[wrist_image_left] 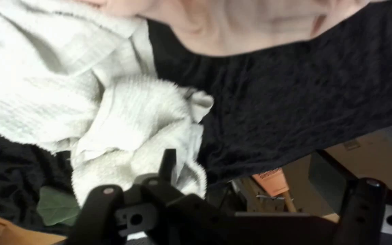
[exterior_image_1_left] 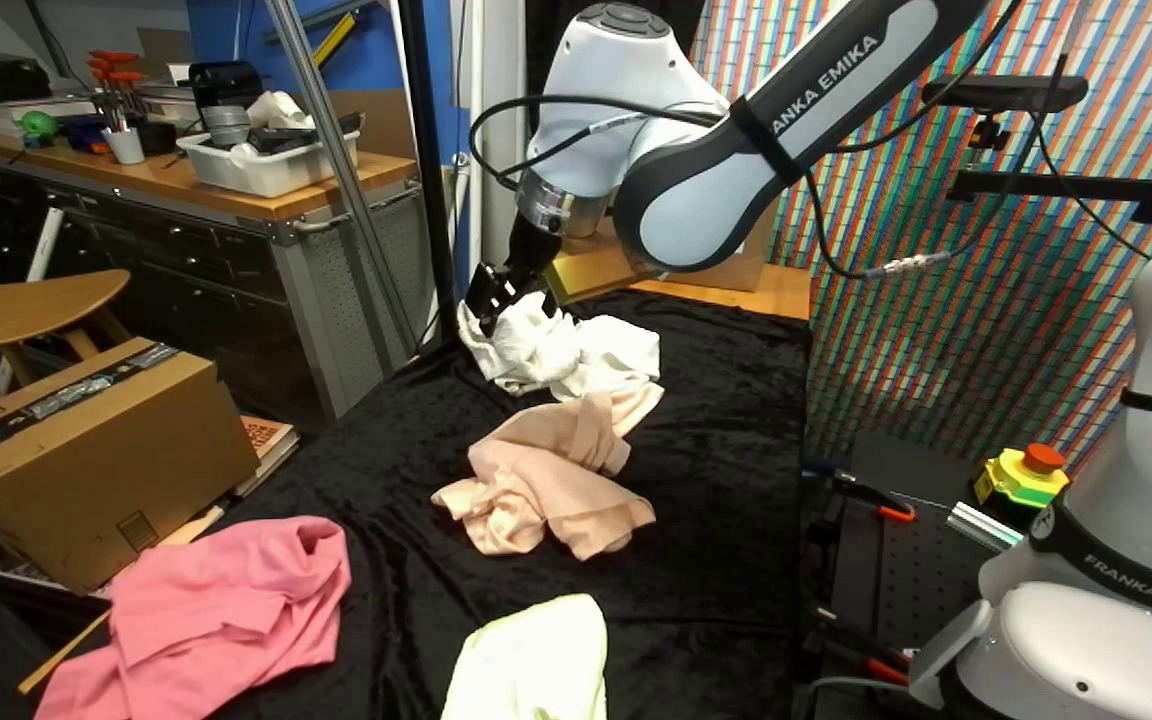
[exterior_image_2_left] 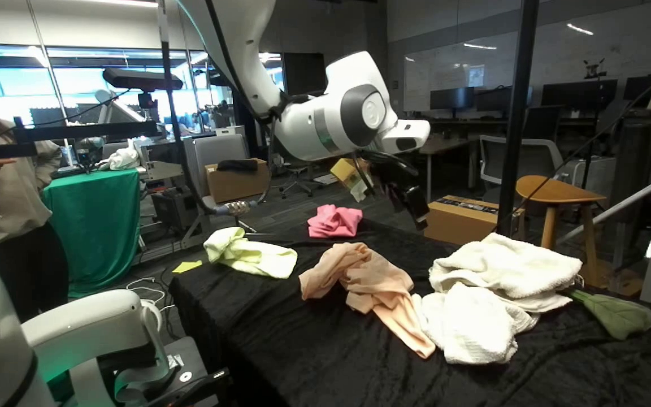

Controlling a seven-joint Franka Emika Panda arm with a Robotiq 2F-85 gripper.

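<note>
My gripper (exterior_image_1_left: pixel 518 308) is open and empty, its black fingers wide apart in the wrist view (wrist_image_left: pixel 250 173). In an exterior view it hangs in the air above the black-covered table (exterior_image_2_left: pixel 303 333). Its nearest thing is a crumpled heap of white towelling (wrist_image_left: pixel 128 115), partly behind one finger in the wrist view; I see no grip on it. The heap shows in both exterior views (exterior_image_1_left: pixel 616 350) (exterior_image_2_left: pixel 500 265); I cannot tell whether it is one cloth or two. A crumpled peach cloth (exterior_image_1_left: pixel 546 470) lies against it. A green leaf (exterior_image_2_left: pixel 613 314) lies beside the heap.
A pink cloth (exterior_image_1_left: pixel 226 610) and a pale yellow cloth (exterior_image_1_left: pixel 536 660) lie farther along. A cardboard box (exterior_image_1_left: pixel 116 450) stands beside the table. A yellow item (exterior_image_2_left: pixel 354 175) shows near the wrist; its attachment is unclear. A black pole (exterior_image_2_left: pixel 517 124) rises by the table edge. A person (exterior_image_2_left: pixel 9 169) stands nearby.
</note>
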